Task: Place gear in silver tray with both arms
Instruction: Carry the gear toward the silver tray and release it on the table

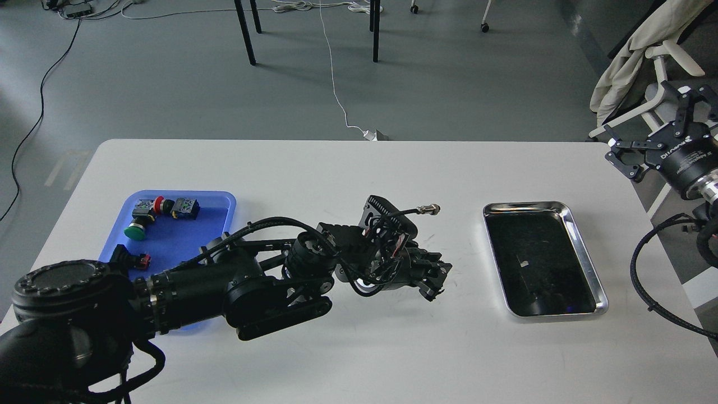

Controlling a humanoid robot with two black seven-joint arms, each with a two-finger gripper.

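Left claw low over table (grip unclear), right claw splayed; silver tray lengthwise near-to-far.

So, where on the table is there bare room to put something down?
Free: the white strip between the left claw and the silver tray, the far edge behind both trays, and the near edge. The silver tray holds nothing. Crowded: the blue tray, under the left arm.
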